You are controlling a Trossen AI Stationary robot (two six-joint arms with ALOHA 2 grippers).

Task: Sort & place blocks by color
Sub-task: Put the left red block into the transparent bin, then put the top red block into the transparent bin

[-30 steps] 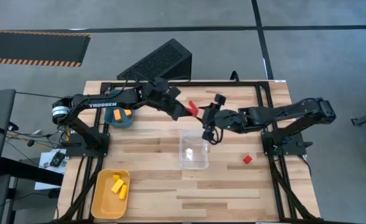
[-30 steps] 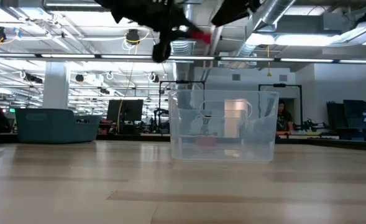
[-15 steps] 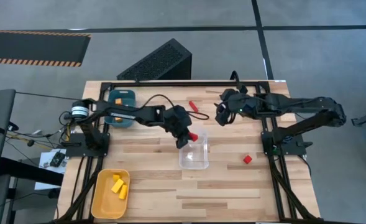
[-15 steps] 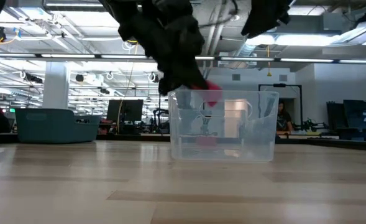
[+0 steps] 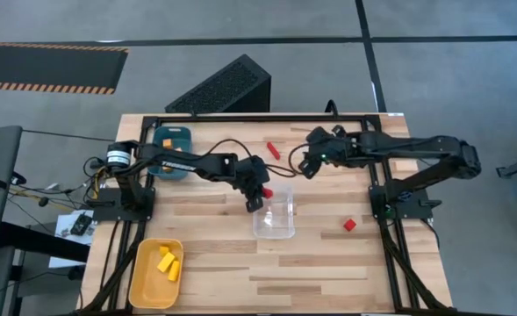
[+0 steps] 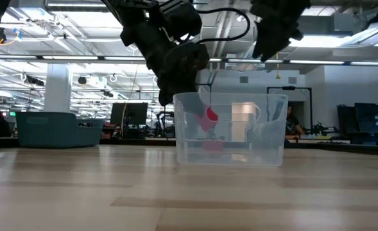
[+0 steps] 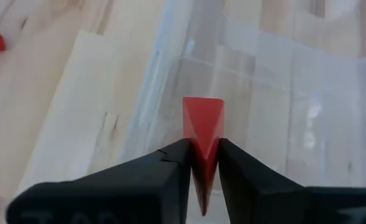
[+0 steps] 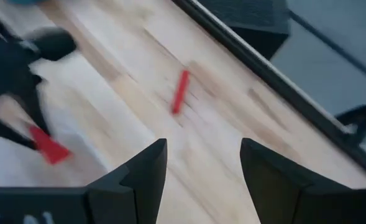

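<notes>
my left end effector (image 7: pixel 204 163) is clenched on a red wedge (image 7: pixel 202 134), pinching its thin lower edge just below the rim of the clear box (image 5: pixel 274 219). the block looks light, stiff and smooth, and its sloped faces could slip, so flat sides suit a hold better. my right end effector (image 8: pixel 202 163) hangs released over the counter (image 5: pixel 328 263) near a red bar (image 8: pixel 180 91).

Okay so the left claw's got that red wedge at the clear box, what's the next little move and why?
Probably open the left claw and let go. It pinches the red wedge at the clear box, and the low view shows the wedge just below the rim, so it should drop inside.
</notes>
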